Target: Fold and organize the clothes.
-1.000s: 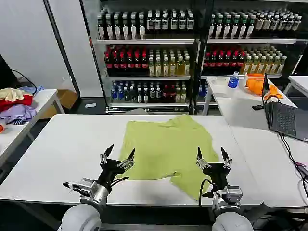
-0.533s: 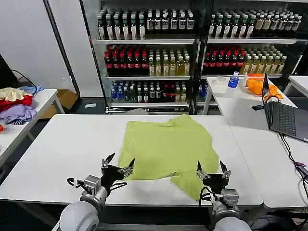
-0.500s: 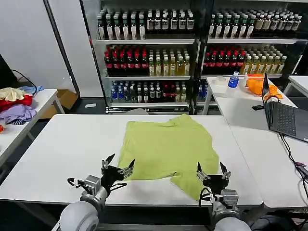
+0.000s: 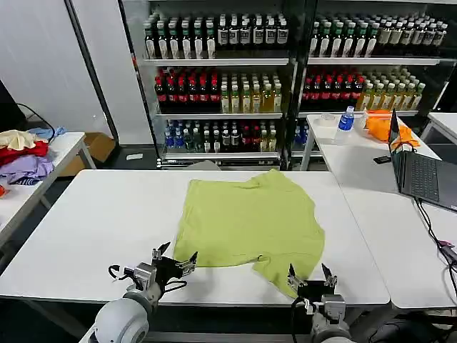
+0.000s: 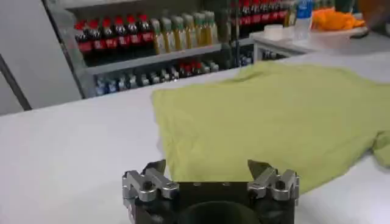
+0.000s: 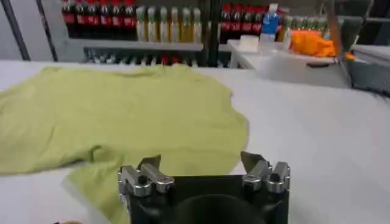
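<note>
The clothes are one lime T-shirt (image 4: 246,221), spread roughly flat on the white table (image 4: 107,214), with a folded flap at its near right corner. My left gripper (image 4: 173,256) is open at the table's near edge, just off the shirt's near left corner. My right gripper (image 4: 307,274) is open at the near edge beside the shirt's near right flap. In the left wrist view the shirt (image 5: 274,115) lies beyond the open left gripper (image 5: 207,167). The right wrist view has the shirt (image 6: 116,115) ahead of the open right gripper (image 6: 198,159). Neither holds anything.
A laptop (image 4: 421,171) sits on the table to the right, with an orange cloth (image 4: 382,125) and a blue-capped bottle (image 4: 345,118) behind it. A pile of red, purple and cream clothes (image 4: 21,157) lies on the left table. Drink shelves (image 4: 235,93) stand behind.
Both grippers have drawn back toward me and lowered to the table's near edge, still open. The shirt has not moved.
</note>
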You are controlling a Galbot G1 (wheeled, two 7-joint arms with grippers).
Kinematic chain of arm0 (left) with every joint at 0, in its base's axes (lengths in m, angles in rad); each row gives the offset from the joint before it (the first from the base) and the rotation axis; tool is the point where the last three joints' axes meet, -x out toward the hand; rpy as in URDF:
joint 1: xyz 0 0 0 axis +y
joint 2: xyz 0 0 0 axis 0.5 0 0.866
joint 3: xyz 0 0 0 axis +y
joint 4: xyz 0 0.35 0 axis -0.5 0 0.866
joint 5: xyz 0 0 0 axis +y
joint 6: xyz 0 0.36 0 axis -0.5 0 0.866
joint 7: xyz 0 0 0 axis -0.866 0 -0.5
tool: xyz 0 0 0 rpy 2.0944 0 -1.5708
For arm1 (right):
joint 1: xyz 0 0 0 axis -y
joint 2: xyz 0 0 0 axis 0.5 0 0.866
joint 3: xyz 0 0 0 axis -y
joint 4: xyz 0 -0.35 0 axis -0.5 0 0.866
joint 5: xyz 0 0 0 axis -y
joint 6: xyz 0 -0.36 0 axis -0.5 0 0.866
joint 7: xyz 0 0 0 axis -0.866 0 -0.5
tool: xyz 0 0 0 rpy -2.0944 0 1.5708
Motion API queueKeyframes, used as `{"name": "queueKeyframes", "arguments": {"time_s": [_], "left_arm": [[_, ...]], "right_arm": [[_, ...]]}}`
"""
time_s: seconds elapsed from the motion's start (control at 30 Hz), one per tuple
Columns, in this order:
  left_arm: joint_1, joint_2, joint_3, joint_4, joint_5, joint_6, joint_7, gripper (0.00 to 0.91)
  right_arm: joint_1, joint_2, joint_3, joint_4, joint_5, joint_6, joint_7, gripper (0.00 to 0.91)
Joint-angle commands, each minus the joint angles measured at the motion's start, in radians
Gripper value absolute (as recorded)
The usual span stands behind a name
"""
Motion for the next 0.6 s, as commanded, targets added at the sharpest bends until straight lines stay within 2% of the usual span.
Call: {"name": "queueKeyframes", "arguments": {"time_s": [0.03, 0.1, 0.13, 0.17, 0.2, 0.23, 0.27, 0.3, 0.33, 0.47, 0.53, 0.6], "left_arm": [[-0.011, 0.005, 0.019, 0.056, 0.005, 0.020, -0.003, 0.907], [-0.009, 0.007, 0.019, 0.063, 0.009, 0.020, -0.002, 0.907], [-0.008, 0.007, 0.019, 0.064, 0.009, 0.019, -0.001, 0.725], [-0.007, 0.006, 0.018, 0.065, 0.009, 0.019, -0.004, 0.494], [-0.007, 0.004, 0.017, 0.066, 0.007, 0.018, -0.005, 0.091], [-0.005, 0.004, 0.015, 0.066, 0.004, 0.017, -0.005, 0.020], [-0.004, 0.004, 0.015, 0.066, 0.002, 0.017, -0.004, 0.020], [-0.003, 0.004, 0.014, 0.066, 0.001, 0.017, -0.002, 0.020], [-0.001, 0.004, 0.014, 0.065, 0.001, 0.017, 0.000, 0.020], [0.007, 0.001, 0.014, 0.065, 0.003, 0.016, 0.001, 0.020], [0.010, -0.003, 0.009, 0.068, -0.001, 0.016, 0.000, 0.020], [0.015, -0.002, 0.004, 0.067, -0.003, 0.016, 0.003, 0.020]], "right_arm": [[-0.016, 0.000, -0.008, -0.004, 0.006, -0.014, 0.007, 0.907], [-0.016, 0.001, -0.012, -0.005, 0.008, -0.018, 0.007, 0.907], [-0.016, 0.000, -0.014, -0.005, 0.010, -0.019, 0.007, 0.907], [-0.016, 0.001, -0.016, -0.006, 0.012, -0.020, 0.006, 0.907], [-0.016, 0.002, -0.017, -0.007, 0.017, -0.020, 0.004, 0.907], [-0.016, 0.003, -0.018, -0.008, 0.023, -0.020, 0.004, 0.655], [-0.016, 0.004, -0.019, -0.009, 0.029, -0.021, 0.006, 0.655], [-0.016, 0.007, -0.020, -0.012, 0.036, -0.023, 0.009, 0.484], [-0.016, 0.008, -0.022, -0.013, 0.044, -0.025, 0.010, 0.363], [-0.022, 0.011, -0.025, -0.014, 0.060, -0.029, 0.016, 0.071], [-0.025, 0.009, -0.026, -0.013, 0.068, -0.028, 0.015, 0.010], [-0.025, 0.010, -0.027, -0.015, 0.074, -0.028, 0.015, 0.000]]}}
